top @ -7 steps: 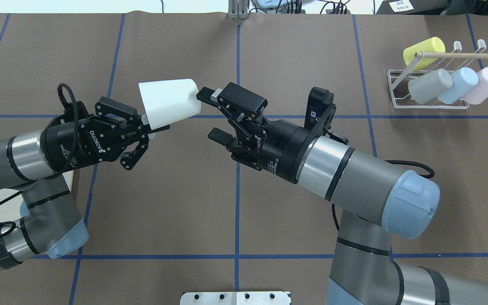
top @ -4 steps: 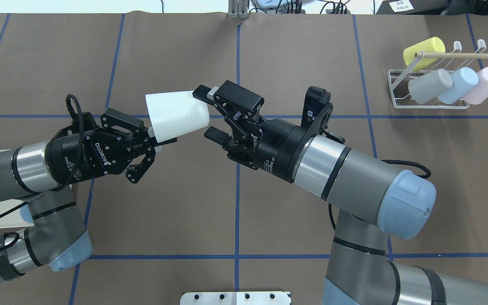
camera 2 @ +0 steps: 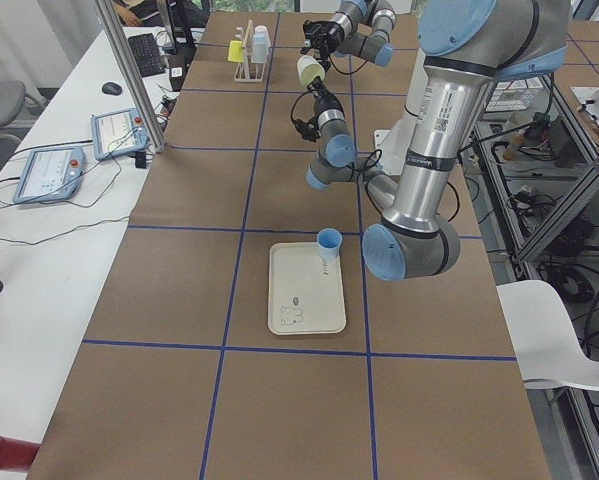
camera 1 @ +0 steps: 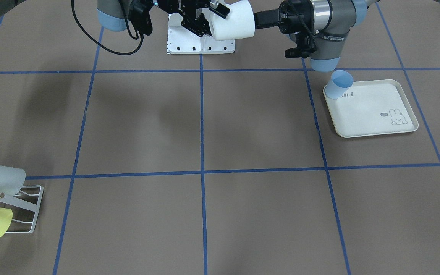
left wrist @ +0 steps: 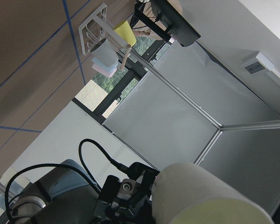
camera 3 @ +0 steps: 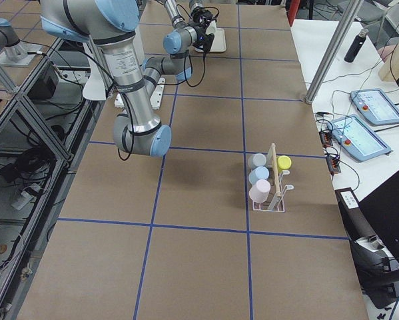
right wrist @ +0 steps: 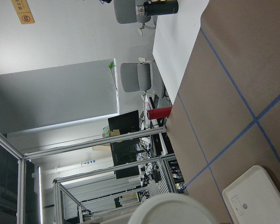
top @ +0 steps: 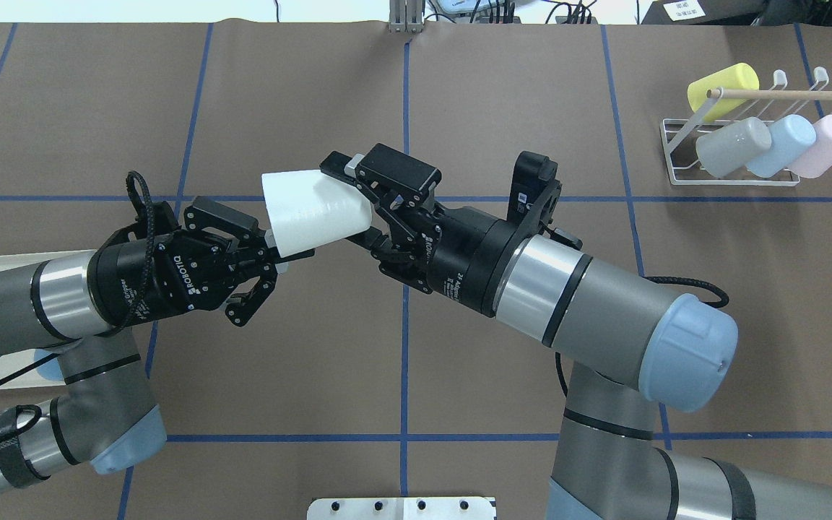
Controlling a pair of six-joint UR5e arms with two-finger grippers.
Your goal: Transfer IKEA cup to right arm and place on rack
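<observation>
Holding the IKEA cup (top: 315, 209) aloft over the worktop (top: 459, 375), far from the rack (top: 669, 152), rim pinched in closed jaws of the left gripper (top: 271, 254), base straddled by spread, unclamped jaws of the right gripper (top: 349, 202); risking a drop if released before a firm right-side clamp.

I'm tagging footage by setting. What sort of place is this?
Probably a robotics lab: a left arm and right arm over a tape-gridded table, teach pendants on a side bench, office chairs nearby.

A light-blue cup (camera 1: 339, 86) stands in one corner of the cream rabbit-print tray (camera 1: 365, 110); blue tape (camera 1: 201, 114) grids the table (camera 1: 139, 122).
</observation>
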